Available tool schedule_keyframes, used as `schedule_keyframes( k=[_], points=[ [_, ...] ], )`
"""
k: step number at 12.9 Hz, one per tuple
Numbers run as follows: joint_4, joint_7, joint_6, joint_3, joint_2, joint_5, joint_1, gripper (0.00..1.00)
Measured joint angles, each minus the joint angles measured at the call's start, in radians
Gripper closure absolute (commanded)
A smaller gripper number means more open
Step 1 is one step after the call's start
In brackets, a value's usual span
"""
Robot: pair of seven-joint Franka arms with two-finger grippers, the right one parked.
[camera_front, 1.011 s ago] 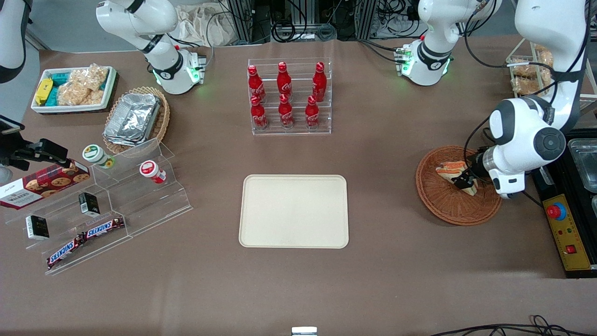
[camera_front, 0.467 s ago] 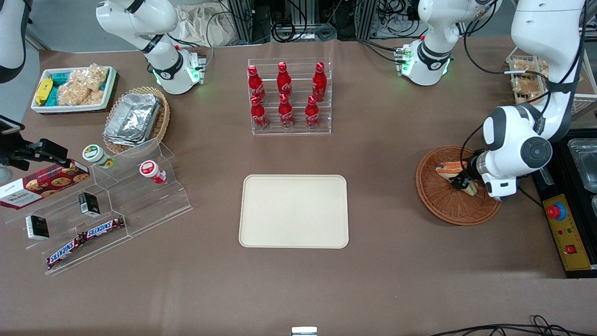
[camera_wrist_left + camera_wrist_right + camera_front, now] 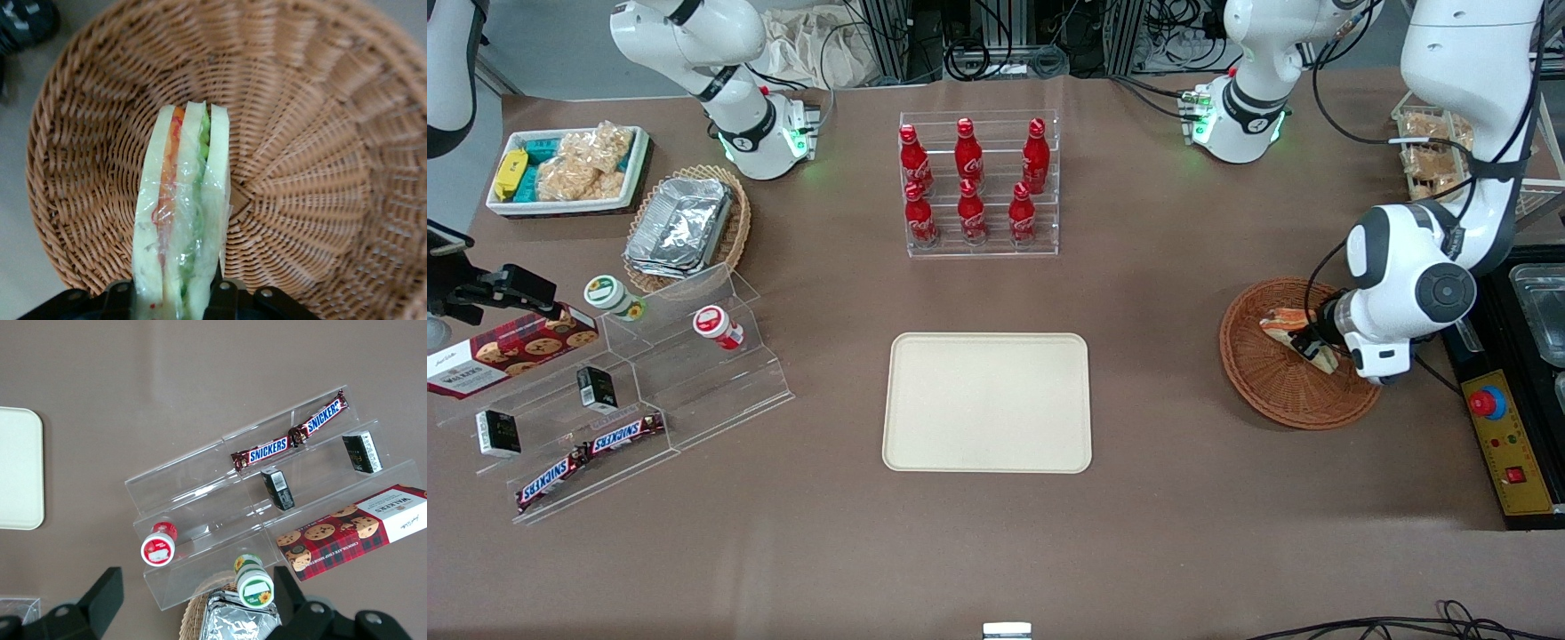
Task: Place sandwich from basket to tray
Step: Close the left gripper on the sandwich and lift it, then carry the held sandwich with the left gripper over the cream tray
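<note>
The clear-wrapped sandwich is inside the reddish-brown wicker basket, at the working arm's end of the table. My left gripper is down in the basket, shut on the sandwich. One black finger presses each bread face, and the orange and green layers point away from the wrist. I cannot tell whether the sandwich touches the basket's bottom. The cream tray lies flat mid-table, apart from the basket, with nothing on it.
A clear rack of red cola bottles stands farther from the front camera than the tray. Toward the parked arm's end are a clear stepped shelf of snacks, a tan basket of foil containers and a white bin. A control box sits beside the basket.
The left arm's wrist has shifted a little downward. The gripper stays at the sandwich in the basket, and the sandwich has barely moved.
</note>
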Motion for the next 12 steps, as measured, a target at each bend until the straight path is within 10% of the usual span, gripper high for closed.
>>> schedule_keyframes(
  k=[5,12],
  points=[
    [0.236,-0.010,-0.265,-0.131,-0.101,0.001,-0.040,1.00],
    [0.318,-0.020,-0.218,-0.451,-0.026,0.004,-0.062,1.00]
  ],
)
